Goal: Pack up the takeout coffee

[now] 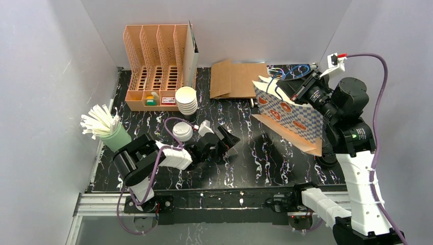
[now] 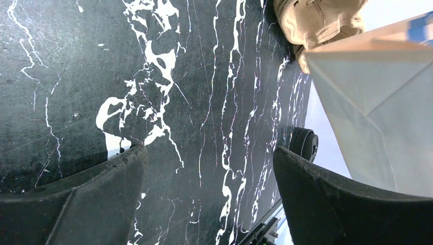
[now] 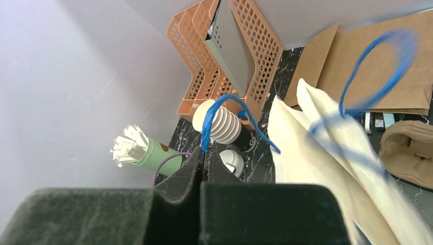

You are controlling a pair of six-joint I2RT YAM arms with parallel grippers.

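A small white paper cup with a white lid (image 1: 182,131) stands on the black marbled table, just behind my left arm; it also shows in the right wrist view (image 3: 232,161). My left gripper (image 1: 228,138) is open and empty, low over bare table (image 2: 208,153). My right gripper (image 1: 284,90) is shut on the blue cord handle (image 3: 207,127) of a blue-and-white patterned paper bag (image 1: 291,116), holding it tilted above the table. The brown pulp tray (image 3: 408,148) lies behind the bag; its edge also shows in the left wrist view (image 2: 316,20). It is hidden in the top view.
A stack of paper cups (image 1: 186,100) stands in front of an orange file organiser (image 1: 155,66) at the back left. A green cup of white straws (image 1: 113,135) is at the left edge. A flat brown paper bag (image 1: 235,79) lies at the back.
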